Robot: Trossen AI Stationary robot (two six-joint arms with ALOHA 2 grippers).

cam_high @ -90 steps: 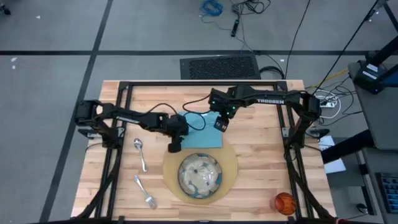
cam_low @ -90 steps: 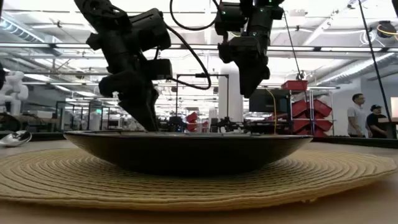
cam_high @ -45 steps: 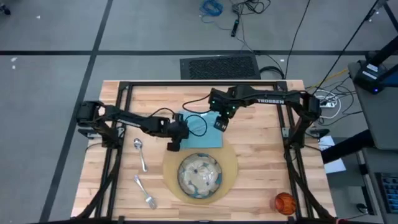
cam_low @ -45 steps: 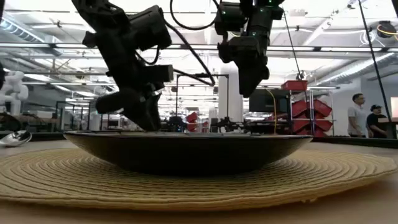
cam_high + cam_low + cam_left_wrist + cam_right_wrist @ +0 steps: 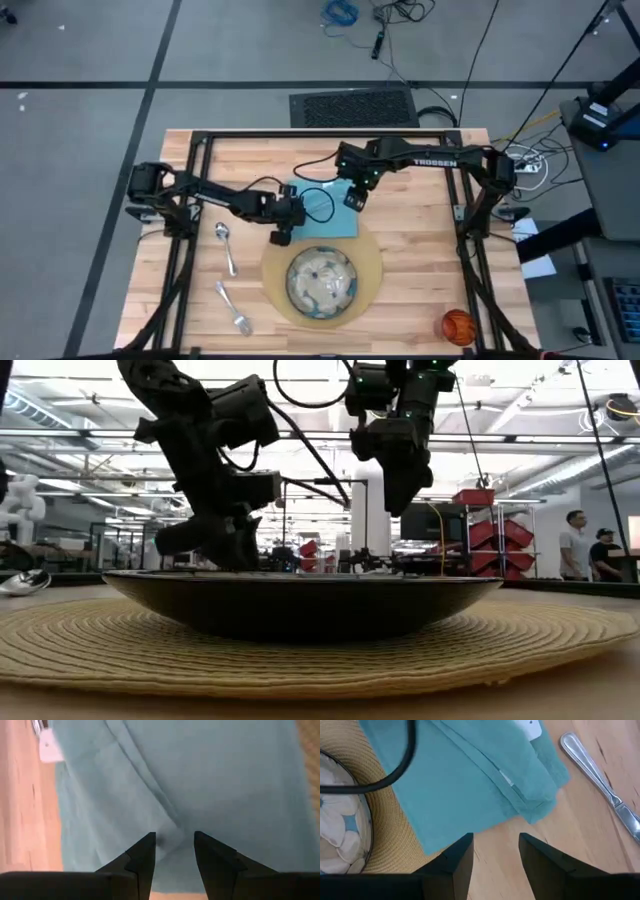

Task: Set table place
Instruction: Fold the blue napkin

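Note:
The teal napkin [image 5: 322,212] lies flat on the table [image 5: 420,250], its near edge over the far rim of the tan placemat [image 5: 372,272]. The grey dish [image 5: 320,282] sits on the placemat. My left gripper [image 5: 280,236] is down at the napkin's near left corner, fingers a little apart, with a crease of cloth [image 5: 167,822] running up to the gap. My right gripper [image 5: 354,200] hovers open above the napkin's far right corner [image 5: 540,805]. The knife [image 5: 600,775] lies beside that corner. The spoon [image 5: 227,246] and fork [image 5: 233,312] lie at the left, and the orange cup [image 5: 458,325] stands near the right. My left gripper's fingertips [image 5: 148,842] rest on the napkin's top layer near its near left corner, coming down at a slant from the table's left. A small ridge of cloth [image 5: 172,839] stands between them. The napkin stays flat on the table.
A black cable [image 5: 395,775] hangs over the napkin between the two arms. Bare wood lies to the right of the placemat. People stand in the room beyond the table's far right [image 5: 578,550].
My left gripper has tipped from steep toward level and sunk a little over the napkin's near left corner. The napkin has stayed where it was.

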